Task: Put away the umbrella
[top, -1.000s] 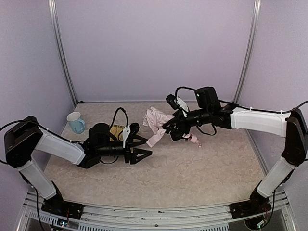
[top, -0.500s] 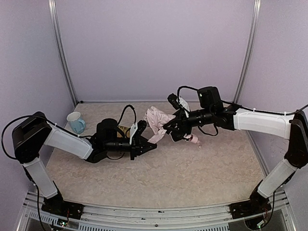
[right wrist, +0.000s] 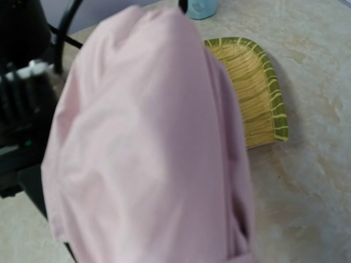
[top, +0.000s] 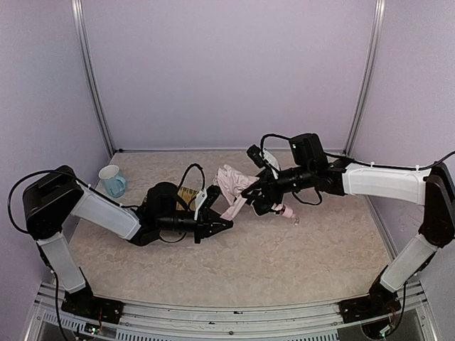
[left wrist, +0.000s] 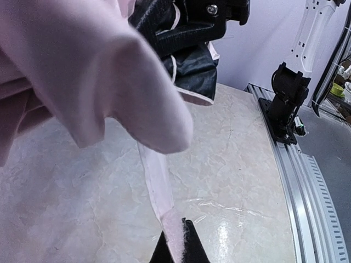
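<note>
1. Umbrella [top: 229, 181]: mid-bench, slightly far of centre, between the 2 arms. Pale pink fabric bunched and raised off the bench [top: 284, 263]; black lining [left wrist: 186, 52] shows beneath it in the left wrist view. Small pink handle [top: 285, 211] sits low on the right, near the bench surface.
2. Right end effector [top: 254, 193]: reaches in from the right and holds the umbrella at its bunched middle. Fabric fills its own camera, hiding the fingers.
3. Left end effector [top: 222, 224]: reaches in from the left, low over the bench. It is narrow, pinched on 1 thin pink strip [left wrist: 156, 186] hanging from the fabric's edge.
4. Tray [top: 187, 194]: woven yellow with a green rim, flat on the bench, just left of the umbrella, partly behind the left arm.
5. Mug [top: 111, 181]: pale blue, upright, far left, well apart from the umbrella.
</note>
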Action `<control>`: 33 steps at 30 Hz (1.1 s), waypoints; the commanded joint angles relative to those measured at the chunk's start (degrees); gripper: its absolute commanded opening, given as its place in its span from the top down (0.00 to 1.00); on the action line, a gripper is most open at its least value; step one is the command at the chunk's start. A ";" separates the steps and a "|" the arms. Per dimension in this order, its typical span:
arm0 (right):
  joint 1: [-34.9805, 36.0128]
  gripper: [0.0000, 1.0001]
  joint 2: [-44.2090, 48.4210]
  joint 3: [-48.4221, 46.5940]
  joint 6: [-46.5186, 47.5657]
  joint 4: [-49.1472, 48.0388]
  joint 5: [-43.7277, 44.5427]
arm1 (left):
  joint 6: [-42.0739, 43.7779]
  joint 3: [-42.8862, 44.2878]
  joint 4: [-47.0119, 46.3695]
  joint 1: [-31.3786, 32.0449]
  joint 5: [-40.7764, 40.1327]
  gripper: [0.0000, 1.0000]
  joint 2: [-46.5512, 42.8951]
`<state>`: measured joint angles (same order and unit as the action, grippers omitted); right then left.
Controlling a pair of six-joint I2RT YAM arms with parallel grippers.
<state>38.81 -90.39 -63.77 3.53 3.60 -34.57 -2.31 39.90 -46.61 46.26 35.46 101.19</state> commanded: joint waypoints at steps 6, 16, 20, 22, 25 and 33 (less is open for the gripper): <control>-2.35 1.00 -4.59 0.19 -5.40 -3.93 5.84 | -0.55 2.98 11.61 0.63 -2.26 1.00 4.67; -3.30 0.97 -18.01 0.38 -10.18 -5.38 11.44 | -10.75 11.48 24.26 -4.05 1.61 1.00 17.00; -3.47 0.86 -22.10 -0.53 -11.46 -5.00 13.58 | -13.63 13.32 26.32 -4.23 2.68 1.00 20.68; -3.47 0.76 -22.85 -0.17 -11.21 -4.27 14.42 | -14.07 14.51 28.53 -4.34 3.00 1.00 22.37; -3.47 0.60 -22.66 0.99 -10.78 -4.06 14.19 | -14.07 15.68 31.16 -4.34 4.04 1.00 24.67; -3.52 0.20 -18.94 2.55 -7.97 -4.48 8.98 | -12.68 16.42 33.57 -4.42 4.43 1.00 26.22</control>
<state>35.81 -111.83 -62.37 -6.26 -0.84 -23.14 -15.16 58.00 -23.42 41.23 40.49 121.03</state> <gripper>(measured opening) 0.746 0.006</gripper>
